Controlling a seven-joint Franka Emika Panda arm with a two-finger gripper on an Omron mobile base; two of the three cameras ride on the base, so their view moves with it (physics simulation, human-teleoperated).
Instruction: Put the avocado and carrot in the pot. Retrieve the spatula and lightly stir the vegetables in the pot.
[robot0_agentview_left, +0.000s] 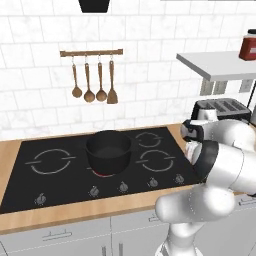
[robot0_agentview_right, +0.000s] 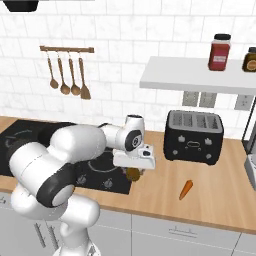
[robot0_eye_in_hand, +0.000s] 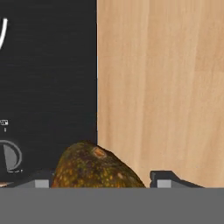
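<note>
A mottled brown-green avocado (robot0_eye_in_hand: 94, 166) sits between my two finger tips, which press close on both its sides. My gripper (robot0_agentview_right: 133, 172) hangs low over the right edge of the black cooktop (robot0_agentview_right: 100, 172), shut on the avocado (robot0_agentview_right: 132, 174). The orange carrot (robot0_agentview_right: 186, 189) lies on the wooden counter to the right of my hand, apart from it. The squat black pot (robot0_agentview_left: 108, 150) stands on the middle of the cooktop (robot0_agentview_left: 50, 170), left of my arm, and its dark inside looks bare. The spatula hangs on the wall rail.
A black toaster (robot0_agentview_right: 194, 136) stands at the back right of the counter. Above it a white shelf (robot0_agentview_right: 165, 75) carries jars (robot0_agentview_right: 220, 51). Brown wooden spoons and a wooden spatula (robot0_agentview_left: 92, 82) hang on a wall rail. Bare wooden counter (robot0_eye_in_hand: 166, 87) lies beside the cooktop.
</note>
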